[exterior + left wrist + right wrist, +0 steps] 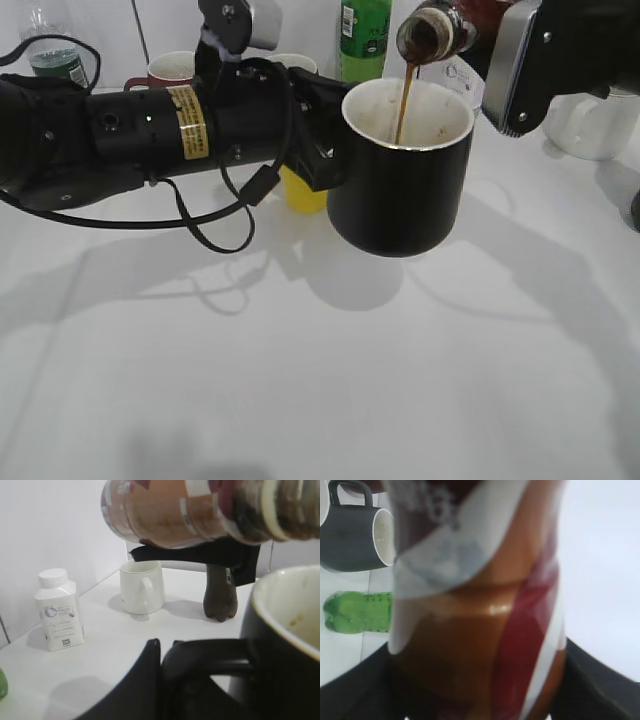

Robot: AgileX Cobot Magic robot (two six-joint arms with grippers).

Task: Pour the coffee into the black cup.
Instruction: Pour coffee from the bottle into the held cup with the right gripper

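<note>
The black cup (400, 190), glossy with a pale inside, hangs above the white table. My left gripper (322, 150) is shut on its handle (210, 655). The small brown coffee bottle (435, 32) is tilted mouth-down over the cup's rim, and my right gripper (487, 30) is shut on it. A thin stream of dark coffee (404, 100) falls into the cup. In the left wrist view the bottle (200, 510) lies across the top above the cup (285, 645). In the right wrist view the bottle (480, 605) fills the frame and hides the jaws.
A yellow cup (302, 192) stands behind the left arm. A tall green bottle (364, 38) and a maroon mug (170, 70) stand at the back. A white mug (590, 125) is at the right. There is also a dark grey mug (355, 535) and a white pill bottle (59, 610).
</note>
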